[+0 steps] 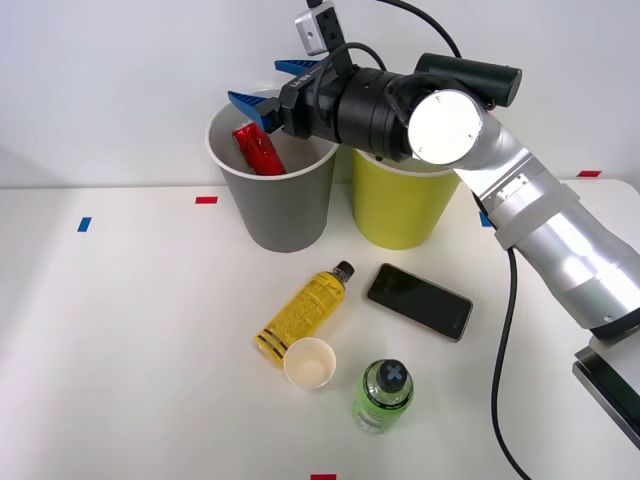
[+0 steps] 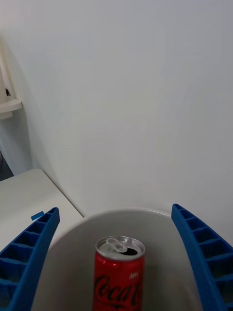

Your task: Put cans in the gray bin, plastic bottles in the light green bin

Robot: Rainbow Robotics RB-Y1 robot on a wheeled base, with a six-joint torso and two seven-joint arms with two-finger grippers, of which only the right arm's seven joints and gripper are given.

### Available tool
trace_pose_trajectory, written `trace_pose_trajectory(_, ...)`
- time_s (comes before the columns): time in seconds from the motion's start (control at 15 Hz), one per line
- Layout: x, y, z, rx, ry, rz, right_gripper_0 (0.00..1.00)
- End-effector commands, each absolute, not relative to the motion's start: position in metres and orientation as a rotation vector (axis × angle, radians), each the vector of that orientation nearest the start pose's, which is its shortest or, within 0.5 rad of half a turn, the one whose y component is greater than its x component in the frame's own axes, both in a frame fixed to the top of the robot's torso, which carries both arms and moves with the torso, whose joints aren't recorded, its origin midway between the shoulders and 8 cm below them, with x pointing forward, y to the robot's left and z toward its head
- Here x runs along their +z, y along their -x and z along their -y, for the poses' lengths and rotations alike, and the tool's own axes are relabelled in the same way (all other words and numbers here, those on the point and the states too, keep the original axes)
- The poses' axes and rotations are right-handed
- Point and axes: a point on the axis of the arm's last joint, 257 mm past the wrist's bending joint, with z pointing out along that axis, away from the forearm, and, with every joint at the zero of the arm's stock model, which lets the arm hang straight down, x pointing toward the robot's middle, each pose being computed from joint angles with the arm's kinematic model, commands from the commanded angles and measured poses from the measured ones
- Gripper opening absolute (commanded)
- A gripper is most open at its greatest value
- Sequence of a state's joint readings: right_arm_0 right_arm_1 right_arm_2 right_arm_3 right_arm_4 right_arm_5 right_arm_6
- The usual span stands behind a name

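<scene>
My gripper (image 1: pixel 268 88) hangs over the rim of the gray bin (image 1: pixel 282 215) in the upper middle of the frame, its blue ribbed fingers (image 2: pixel 29 250) spread apart and holding nothing. Just below them the red soda can (image 1: pixel 258 150) lies tilted inside that bin, its opened silver top facing my wrist camera. The light green bin (image 1: pixel 400 205) stands just right of it. Lower on the desk (image 1: pixel 120 340) lie the yellow bottle (image 1: pixel 305 315) and the green bottle (image 1: pixel 383 395), with a white paper cup (image 1: pixel 309 363) between them and a black phone (image 1: pixel 420 300) nearby.
</scene>
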State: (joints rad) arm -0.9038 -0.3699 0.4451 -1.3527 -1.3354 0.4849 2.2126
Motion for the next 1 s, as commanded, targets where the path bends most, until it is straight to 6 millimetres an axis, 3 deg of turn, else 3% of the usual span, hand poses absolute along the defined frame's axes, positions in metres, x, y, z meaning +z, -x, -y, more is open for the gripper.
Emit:
trace_pose_trajectory(0.07, 0.016, -0.592, -0.065, 0.601, 0.836, -1.394, 1.00)
trace_pose_trajectory(0.27, 0.015, -0.578, -0.039, 0.617, 0.835, -1.382, 1.00)
trace_pose_trajectory(0.67, 0.010, -0.512, 0.043, 0.635, 0.588, -1.262, 1.00)
trace_pose_trajectory(1.0, -0.024, -0.468, 0.123, 0.540, 0.371, -1.260, 1.00)
